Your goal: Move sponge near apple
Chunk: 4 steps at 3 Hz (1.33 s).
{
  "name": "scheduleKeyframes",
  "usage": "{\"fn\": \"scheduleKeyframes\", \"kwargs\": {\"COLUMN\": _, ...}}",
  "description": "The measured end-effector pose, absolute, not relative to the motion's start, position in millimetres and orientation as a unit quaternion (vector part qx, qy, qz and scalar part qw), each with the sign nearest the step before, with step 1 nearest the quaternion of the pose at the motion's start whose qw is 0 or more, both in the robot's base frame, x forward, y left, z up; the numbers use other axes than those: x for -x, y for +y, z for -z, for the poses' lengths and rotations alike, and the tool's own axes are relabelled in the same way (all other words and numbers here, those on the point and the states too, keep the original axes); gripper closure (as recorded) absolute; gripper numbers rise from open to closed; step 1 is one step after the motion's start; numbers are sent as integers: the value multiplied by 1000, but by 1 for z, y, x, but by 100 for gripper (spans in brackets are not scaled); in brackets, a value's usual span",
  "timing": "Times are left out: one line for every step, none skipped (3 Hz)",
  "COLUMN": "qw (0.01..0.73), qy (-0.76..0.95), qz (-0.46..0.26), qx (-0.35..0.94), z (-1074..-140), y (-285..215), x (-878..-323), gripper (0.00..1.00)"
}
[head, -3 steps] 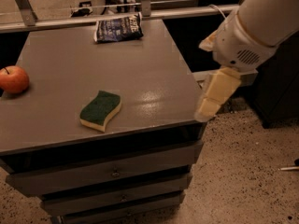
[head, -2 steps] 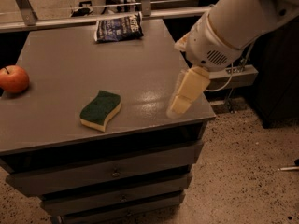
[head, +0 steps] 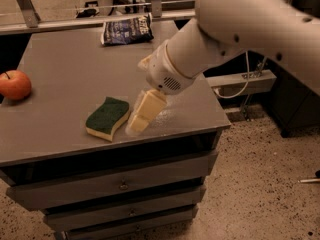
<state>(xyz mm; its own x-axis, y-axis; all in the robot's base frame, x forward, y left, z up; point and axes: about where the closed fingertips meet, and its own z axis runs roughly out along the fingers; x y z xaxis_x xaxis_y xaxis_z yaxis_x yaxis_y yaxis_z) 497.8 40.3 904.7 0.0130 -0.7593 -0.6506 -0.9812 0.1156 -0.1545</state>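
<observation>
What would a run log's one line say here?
gripper: low beside sponge | sponge: table front, not lifted | apple: table's left edge

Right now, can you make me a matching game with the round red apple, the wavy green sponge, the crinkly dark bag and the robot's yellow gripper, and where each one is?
Things:
1. round red-orange apple
2. wavy sponge, green top over yellow foam
3. crinkly dark blue bag
4. pale yellow gripper

Places:
A. back edge of the grey table
B. just right of the sponge
C. left edge of the table
D. near the front edge, green side up

Pairs: 1-C, 2-D, 3-A, 4-B.
</observation>
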Motion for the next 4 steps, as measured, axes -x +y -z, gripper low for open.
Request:
{"fn": "scheduleKeyframes", "kwargs": {"qw": 320, "qy": 672, "qz": -197, "qx": 638, "z": -881, "y": 69, "x": -508, "gripper": 0}}
{"fn": "scheduleKeyframes", "kwargs": {"qw": 321, "qy": 674, "qz": -205, "qx": 633, "z": -859, "y": 83, "x": -519, "gripper": 0}}
{"fn": "scheduleKeyframes", "kwargs": {"qw": 318, "qy": 675, "qz": -215, "qx": 630, "z": -844, "y": 96, "x": -521, "gripper": 2}}
{"fn": "scheduleKeyframes", "kwargs": {"qw": 318, "qy": 676, "qz": -217, "qx": 628, "z": -838, "y": 101, "x": -522, "gripper": 32}}
